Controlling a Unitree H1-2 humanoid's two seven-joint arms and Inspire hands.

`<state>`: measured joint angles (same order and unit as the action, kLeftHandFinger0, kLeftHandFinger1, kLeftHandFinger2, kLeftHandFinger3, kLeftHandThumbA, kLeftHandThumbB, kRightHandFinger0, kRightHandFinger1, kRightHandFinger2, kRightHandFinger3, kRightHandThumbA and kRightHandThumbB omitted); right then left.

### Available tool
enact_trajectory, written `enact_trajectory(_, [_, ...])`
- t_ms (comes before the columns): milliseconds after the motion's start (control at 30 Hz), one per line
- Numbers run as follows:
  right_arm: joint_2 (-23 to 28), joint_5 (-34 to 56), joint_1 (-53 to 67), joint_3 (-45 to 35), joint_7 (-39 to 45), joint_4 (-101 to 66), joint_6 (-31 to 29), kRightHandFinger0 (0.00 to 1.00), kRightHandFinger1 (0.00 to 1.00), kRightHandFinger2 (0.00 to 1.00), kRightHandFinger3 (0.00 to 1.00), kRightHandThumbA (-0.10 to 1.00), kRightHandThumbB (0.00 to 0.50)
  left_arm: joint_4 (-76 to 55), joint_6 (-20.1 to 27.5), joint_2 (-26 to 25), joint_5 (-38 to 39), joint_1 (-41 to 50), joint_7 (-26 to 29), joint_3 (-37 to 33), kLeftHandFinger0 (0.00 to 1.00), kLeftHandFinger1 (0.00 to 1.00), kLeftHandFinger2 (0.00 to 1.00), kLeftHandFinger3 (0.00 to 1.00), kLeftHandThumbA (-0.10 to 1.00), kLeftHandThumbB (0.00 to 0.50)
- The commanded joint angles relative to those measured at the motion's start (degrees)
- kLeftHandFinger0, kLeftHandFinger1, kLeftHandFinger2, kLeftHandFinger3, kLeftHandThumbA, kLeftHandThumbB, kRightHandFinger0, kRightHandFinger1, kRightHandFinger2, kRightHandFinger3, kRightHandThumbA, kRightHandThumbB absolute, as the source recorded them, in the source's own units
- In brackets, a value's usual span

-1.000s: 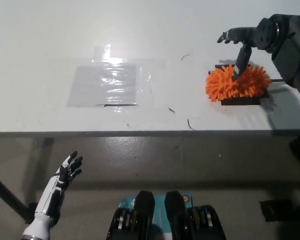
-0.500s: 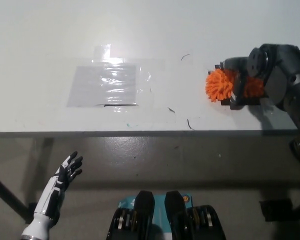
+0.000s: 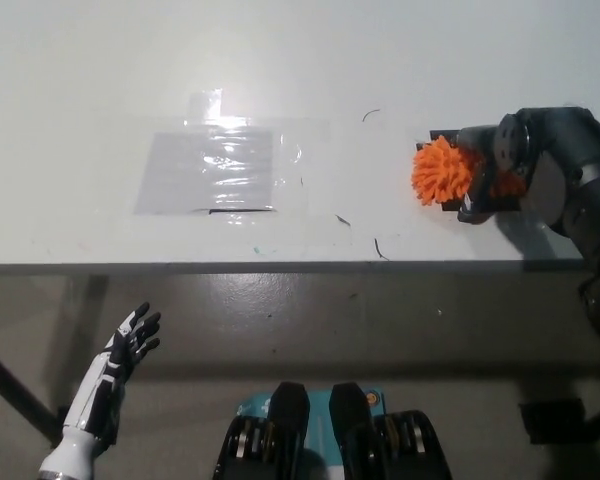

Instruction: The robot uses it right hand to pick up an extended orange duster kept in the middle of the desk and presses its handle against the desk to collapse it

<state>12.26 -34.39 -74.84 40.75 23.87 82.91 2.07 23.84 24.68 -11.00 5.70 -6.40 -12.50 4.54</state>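
The orange duster [image 3: 440, 170] lies at the right side of the white desk [image 3: 280, 60], on a flat dark base [image 3: 443, 205]. Only the left half of its fluffy head shows. My black right hand [image 3: 492, 172] lies low over the duster's right half and covers it. The handle is hidden beneath the hand and arm. How the hand grips the duster cannot be made out. My white left hand [image 3: 128, 345] hangs open at the lower left, below the desk's front edge and far from the duster.
A clear plastic sheet [image 3: 215, 170] is taped flat on the desk's left middle. A few thin dark scraps [image 3: 378, 246] lie near the front edge [image 3: 280, 266], left of the duster. Grey floor shows under the desk.
My right hand came down from above and behind the duster onto its right half, hiding that part. The left hand shifted slightly.
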Motion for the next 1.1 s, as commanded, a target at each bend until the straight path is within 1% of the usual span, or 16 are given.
enact_trajectory(0, [0.81, -2.54, 0.6, 0.7, -12.62, 0.19, 0.44, 0.95, 1.0, 1.0, 1.0, 0.26, 0.28, -1.59, 2.25, -0.79, 1.34, -0.8, -1.17, 0.88, 1.0, 1.0, 1.0, 1.0, 1.0, 0.274])
enact_trajectory(33, [0.85, -2.73, 0.71, 0.85, -13.7, 0.15, -0.01, 0.84, 0.97, 1.0, 1.0, 0.15, 0.301, -1.59, 2.25, -0.8, 1.45, -0.82, -1.24, 0.87, 1.0, 1.0, 1.0, 1.0, 1.0, 0.274])
enact_trajectory(67, [0.84, -2.73, 0.71, 0.86, -13.77, 0.17, -0.03, 0.8, 0.93, 1.0, 1.0, 0.15, 0.296, -1.59, 2.25, -0.8, 1.46, -0.82, -1.24, 0.87, 1.0, 1.0, 1.0, 1.0, 1.0, 0.274])
enact_trajectory(100, [0.84, -2.72, 0.71, 0.86, -13.82, 0.19, -0.04, 0.77, 0.87, 0.97, 0.94, 0.1, 0.179, -1.59, 2.25, -0.81, 1.46, -0.82, -1.24, 0.86, 1.0, 1.0, 1.0, 1.0, 1.0, 0.275])
enact_trajectory(133, [1.52, -5.72, 1.21, 3.22, -24.53, -0.64, -3.31, 0.5, 0.57, 0.66, 0.78, -0.08, 0.236, -1.48, 2.25, -0.99, 1.07, -1.18, -0.89, 0.65, 1.0, 1.0, 1.0, 1.0, 1.0, 0.286])
enact_trajectory(167, [1.52, -5.7, 1.21, 3.25, -24.59, -0.61, -3.33, 0.44, 0.51, 0.6, 0.74, -0.1, 0.23, -1.48, 2.25, -0.99, 1.07, -1.18, -0.88, 0.64, 1.0, 1.0, 1.0, 1.0, 1.0, 0.287])
enact_trajectory(300, [1.94, -5.36, 0.89, 3.08, -27.65, -0.73, -5.19, 0.46, 0.54, 0.61, 0.64, -0.1, 0.208, -1.58, 2.25, -0.9, 1.92, -1.25, -1.33, 0.73, 1.0, 1.0, 1.0, 1.0, 1.0, 0.273])
enact_trajectory(400, [1.91, -5.29, 0.88, 3.2, -27.94, -0.61, -5.28, 0.45, 0.54, 0.61, 0.64, -0.1, 0.207, -1.58, 2.25, -0.9, 1.93, -1.25, -1.33, 0.72, 1.0, 1.0, 1.0, 1.0, 1.0, 0.273])
enact_trajectory(533, [2.14, -4.16, 0.61, 2.18, -28.3, -0.61, -6.37, 0.4, 0.48, 0.55, 0.59, -0.1, 0.196, -1.74, 2.25, -0.97, 0.75, -1.15, -0.82, 0.75, 1.0, 1.0, 1.0, 1.0, 1.0, 0.271])
enact_trajectory(600, [2.6, -3.55, 0.53, 1.46, -29.41, -0.65, -7.53, 0.17, 0.28, 0.36, 0.45, -0.1, 0.204, -1.83, 2.25, -1.03, 0.38, -1.36, -0.63, 0.58, 1.0, 1.0, 1.0, 1.0, 1.0, 0.257])
enact_trajectory(633, [2.8, -3.12, 0.49, 0.88, -29.93, -0.62, -7.73, 0.13, 0.25, 0.34, 0.47, -0.1, 0.186, -1.65, 2.25, -0.96, 1.28, -1.47, -1.06, 0.68, 1.0, 1.0, 1.0, 1.0, 1.0, 0.265])
enact_trajectory(767, [2.8, -3.26, 0.27, 0.8, -30.06, -0.41, -7.19, 0.11, 0.22, 0.34, 0.55, -0.1, 0.18, -1.87, 2.25, -0.97, 1.1, -1.33, -0.96, 0.8, 1.0, 1.0, 1.0, 1.0, 1.0, 0.257])
enact_trajectory(800, [2.98, -3.01, 0.06, 0.53, -29.95, -0.38, -7.31, 0.07, 0.19, 0.3, 0.43, -0.1, 0.21, -1.85, 2.25, -1.04, 1.16, -1.38, -1.1, 0.79, 1.0, 1.0, 1.0, 1.0, 1.0, 0.249])
enact_trajectory(833, [3.26, -2.62, -0.25, 0.13, -29.74, -0.37, -7.46, 0.04, 0.17, 0.29, 0.4, -0.1, 0.222, -1.83, 2.25, -1.13, 1.26, -1.46, -1.3, 0.78, 1.0, 1.0, 1.0, 1.0, 1.0, 0.248])
enact_trajectory(1000, [3.6, -2.82, -0.91, -0.07, -30.75, -0.29, -7.32, 0.03, 0.16, 0.28, 0.43, -0.1, 0.235, -1.69, 2.25, -1.09, 0.62, -1.54, -0.86, 0.72, 1.0, 1.0, 1.0, 1.0, 1.0, 0.261])
enact_trajectory(1067, [3.96, -2.59, -1.08, -0.47, -32.12, -0.44, -8.09, 0.0, 0.13, 0.26, 0.39, -0.1, 0.212, -1.54, 2.25, -0.98, 1.07, -1.59, -0.99, 0.8, 1.0, 1.0, 1.0, 1.0, 1.0, 0.261])
